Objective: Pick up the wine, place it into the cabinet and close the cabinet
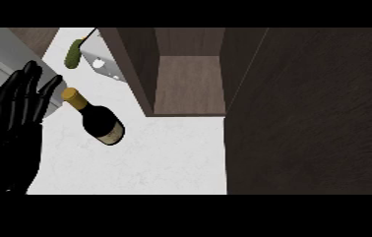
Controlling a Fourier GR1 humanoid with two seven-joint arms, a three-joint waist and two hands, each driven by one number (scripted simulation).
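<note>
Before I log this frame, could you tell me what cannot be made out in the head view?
- Right hand: not in view at all.
- Left hand: cut off by the left edge; only its straight fingers and part of the forearm show.
- Cabinet interior: the top is cut off by the picture's upper edge.
- Wine bottle label: too small to read.
- Green object near the top: too small to identify.

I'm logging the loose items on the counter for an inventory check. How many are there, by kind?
Wine bottle: 1
Green cucumber-like vegetable: 1
Grey box-like item: 1
Total: 3

The open cabinet and the left hand at the view's left edge are not counted.
</note>
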